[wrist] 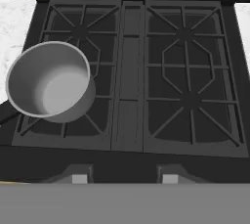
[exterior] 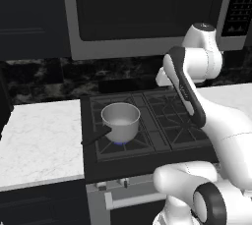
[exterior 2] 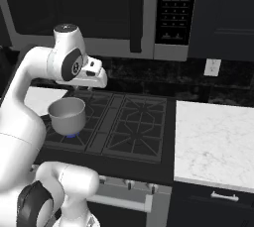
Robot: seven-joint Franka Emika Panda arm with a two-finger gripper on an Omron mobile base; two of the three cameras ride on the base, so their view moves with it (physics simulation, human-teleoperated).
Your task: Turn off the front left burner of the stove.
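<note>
The stove [exterior: 162, 135] [exterior 2: 149, 141] [wrist: 129, 120] is a black gas cooktop with two wide grates. On its front left burner [exterior: 119, 143] [exterior 2: 72, 135] a blue flame glows under a grey metal pot [exterior: 120, 120] [exterior 2: 66, 114] [wrist: 49, 83], which hides the burner head in the hand view. Small silver knobs [exterior: 125, 182] [exterior 2: 130, 185] line the steel front panel. My gripper [wrist: 124, 179] hangs high above the cooktop and looks down on it, fingers apart with nothing between them.
A dark steel-framed microwave [exterior: 147, 13] [exterior 2: 163, 18] hangs above the stove. White marble counters lie to the left [exterior: 39, 140] and right [exterior 2: 213, 141]. The pot's dark handle [exterior: 96, 138] points toward the front left. A bar handle [exterior 2: 121, 202] runs below the knobs.
</note>
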